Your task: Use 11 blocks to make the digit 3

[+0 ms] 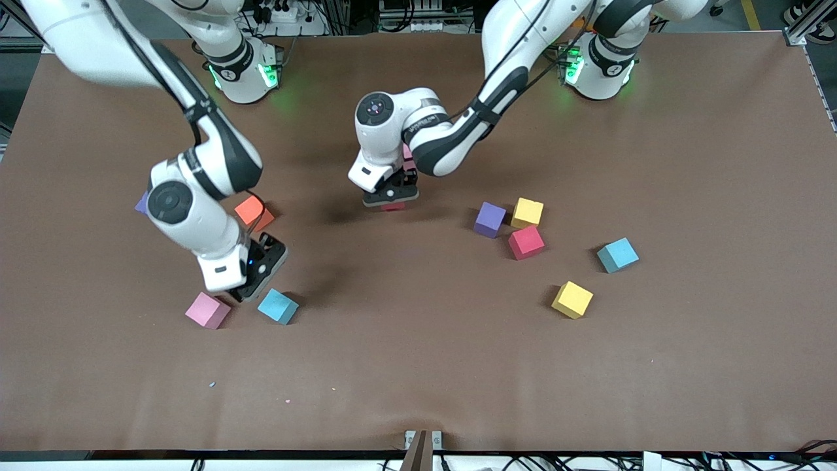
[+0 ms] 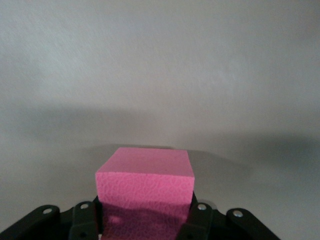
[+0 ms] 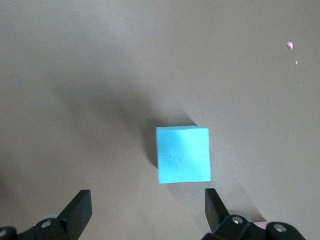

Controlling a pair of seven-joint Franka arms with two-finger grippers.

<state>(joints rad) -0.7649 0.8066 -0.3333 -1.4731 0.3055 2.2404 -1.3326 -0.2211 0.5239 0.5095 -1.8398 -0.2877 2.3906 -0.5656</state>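
Left end effector [image 1: 391, 193] is low over the worktop [image 1: 418, 366], well apart from the purple block [image 1: 490, 218] toward the right arm's end, pinching a block that shows only as a red sliver. Right end effector [image 1: 260, 269] hangs spread between the light pink block [image 1: 208, 310] and the light blue block [image 1: 278, 306]. Left wrist view: fingers [image 2: 86, 222] clamp a pink block [image 2: 145, 192] just off the surface, so this looks like the first placement. Right wrist view: open end effector [image 3: 145, 210] beside that blue block [image 3: 183, 154]. Next: release squarely, then centre and descend.
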